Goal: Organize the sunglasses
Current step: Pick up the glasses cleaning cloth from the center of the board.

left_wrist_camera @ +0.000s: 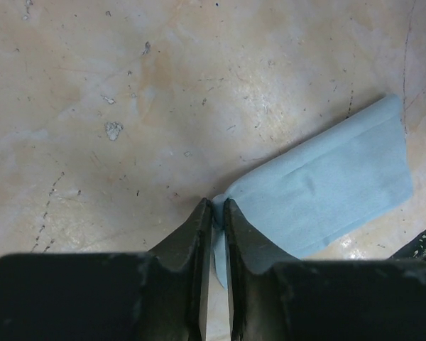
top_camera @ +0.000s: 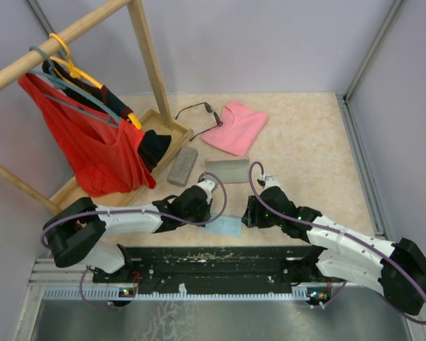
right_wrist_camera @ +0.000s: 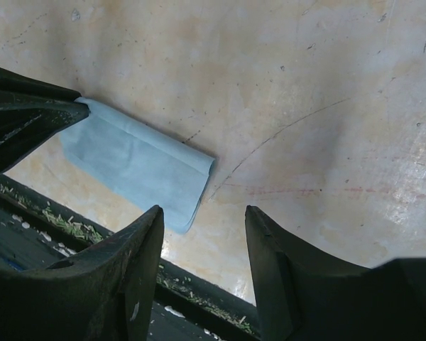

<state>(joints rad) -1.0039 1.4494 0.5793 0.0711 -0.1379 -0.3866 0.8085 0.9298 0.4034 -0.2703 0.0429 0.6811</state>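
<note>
1. Grip nearest the bases: my left gripper (left_wrist_camera: 219,207) is pinched tight on one corner of the light-blue cloth (left_wrist_camera: 326,181), which otherwise lies folded flat on the table (left_wrist_camera: 128,106). I judge the corner is chosen because fabric this thin offers no other purchase.
2. My right gripper (right_wrist_camera: 202,238) hangs just beside the cloth's opposite end, jaws spread with nothing between them. It is probably placed to take the other edge so I can lift or spread the cloth evenly.
3. A little farther out, a grey case (top_camera: 183,165) and a second case (top_camera: 227,170) lie near each other, untouched. Both arms look able to reach them for loading.
4. Farthest, the sunglasses (top_camera: 197,111) rest on the table just beside a pink cloth (top_camera: 236,126), well apart from both grippers. I see only one pair; a second does not show from here. I think they wait there until the cloth is ready.
</note>
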